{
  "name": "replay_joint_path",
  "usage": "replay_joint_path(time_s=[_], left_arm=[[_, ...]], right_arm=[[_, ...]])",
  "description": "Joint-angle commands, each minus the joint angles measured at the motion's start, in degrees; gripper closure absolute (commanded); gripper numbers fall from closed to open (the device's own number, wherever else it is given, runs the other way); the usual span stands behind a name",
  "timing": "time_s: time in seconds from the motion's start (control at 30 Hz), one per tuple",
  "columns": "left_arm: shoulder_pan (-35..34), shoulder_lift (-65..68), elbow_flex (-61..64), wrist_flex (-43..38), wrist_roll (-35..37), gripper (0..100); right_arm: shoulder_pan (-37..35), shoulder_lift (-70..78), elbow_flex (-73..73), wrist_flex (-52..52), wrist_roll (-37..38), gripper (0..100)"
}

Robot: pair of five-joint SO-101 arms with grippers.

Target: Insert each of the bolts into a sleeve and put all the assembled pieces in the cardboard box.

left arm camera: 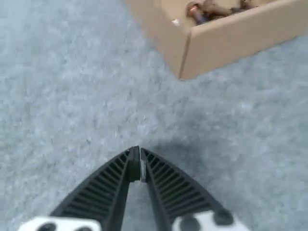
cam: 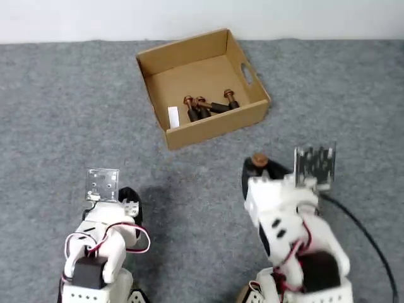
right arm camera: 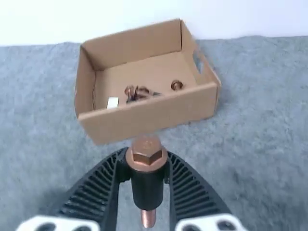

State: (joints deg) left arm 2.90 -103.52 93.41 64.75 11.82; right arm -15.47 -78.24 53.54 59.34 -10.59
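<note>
Right gripper [right arm camera: 144, 166] clamps the black cylindrical sleeve [right arm camera: 147, 187] carrying a copper hex-head bolt [right arm camera: 146, 156]: rigid, small, probably slick, best held mid-sleeve; left gripper [left arm camera: 136, 163] pinched together, empty

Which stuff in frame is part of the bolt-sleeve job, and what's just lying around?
Job: box; four assembled pieces in it; fifth piece held in right gripper; left gripper, shut, empty.
Lying about: white slip in the box; grey mat.
</note>
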Motion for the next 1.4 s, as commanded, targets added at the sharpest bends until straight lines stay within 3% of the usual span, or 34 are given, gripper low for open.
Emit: replay_joint_path(time_s=[0.0,0.3,0.5,0.83,1.13,1.37], left_arm=[[-0.5,-0.5,2.1,-2.6,-0.5,100],[-1.0,-0.3,3.0,-2.9,-0.3,100],[-1.0,-0.3,3.0,-2.9,-0.3,100],[-1.1,-0.2,3.0,-2.9,-0.3,100],[-1.1,-0.2,3.0,-2.9,-0.3,100],[-1.1,-0.2,3.0,-2.9,-0.4,100]], right_arm=[[1.0,14.0,-12.0,-5.8,-1.1,99.1],[0.6,46.4,-29.9,-23.1,0.0,99.1],[-1.3,69.4,-45.3,-31.6,13.0,99.1],[-6.5,95.5,-62.3,-32.4,33.0,99.1],[-8.3,106.4,-62.6,-31.9,35.1,98.4],[-8.5,106.8,-62.9,-26.3,37.1,87.8]])
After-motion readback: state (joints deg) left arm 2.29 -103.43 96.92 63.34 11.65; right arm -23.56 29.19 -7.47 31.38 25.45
